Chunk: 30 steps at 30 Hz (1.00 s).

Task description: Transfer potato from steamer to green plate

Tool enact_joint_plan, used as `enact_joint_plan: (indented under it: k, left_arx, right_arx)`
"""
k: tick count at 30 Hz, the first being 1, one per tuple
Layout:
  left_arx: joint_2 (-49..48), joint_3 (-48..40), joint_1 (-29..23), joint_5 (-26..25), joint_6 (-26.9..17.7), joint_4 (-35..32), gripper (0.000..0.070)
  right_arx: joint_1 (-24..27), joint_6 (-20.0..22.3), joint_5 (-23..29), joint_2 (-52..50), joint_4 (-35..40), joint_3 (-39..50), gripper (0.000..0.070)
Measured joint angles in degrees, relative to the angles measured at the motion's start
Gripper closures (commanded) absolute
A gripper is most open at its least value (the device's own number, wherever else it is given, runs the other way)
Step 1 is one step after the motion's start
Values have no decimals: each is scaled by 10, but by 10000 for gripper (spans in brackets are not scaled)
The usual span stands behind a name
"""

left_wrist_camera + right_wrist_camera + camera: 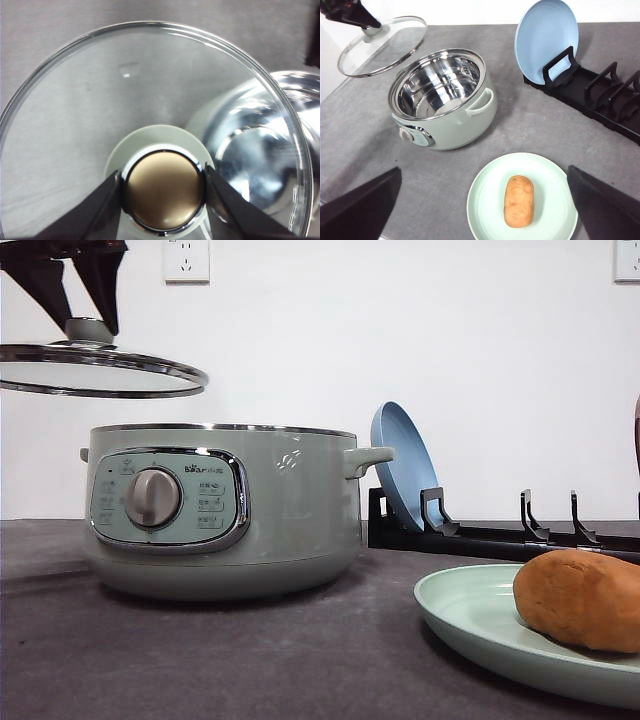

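You're holding the lid (100, 370) by its knob with the left gripper (164, 192), right gripper (485, 210) wide open, empty above the potato (519, 201) resting on the green plate (485, 200); lower it level onto the steamer (225, 510).

A plain white wall (400, 340) rises behind the dark grey, matte counter (250, 650). Two white wall sockets sit high on it, one (186, 260) at upper left, another (627, 260) at the far right edge. Lighting is even and soft.

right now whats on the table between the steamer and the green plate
Nothing: in the right wrist view the grey table runs bare from the steamer to the green plate, where the potato lies.
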<state>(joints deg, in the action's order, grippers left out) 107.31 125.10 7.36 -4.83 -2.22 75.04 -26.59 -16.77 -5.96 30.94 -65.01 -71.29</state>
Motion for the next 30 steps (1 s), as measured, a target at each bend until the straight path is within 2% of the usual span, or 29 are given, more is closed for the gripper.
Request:
enact_joint_plan:
  k: [17,30]
  left_arx:
    - [0,0,145,-1,0,0,699]
    - [0,-11,188,-1,0,-5,700]
  right_arx:
    - [0,-1,0,0,1,0,11]
    - [0,-1,0,0,10,0,11]
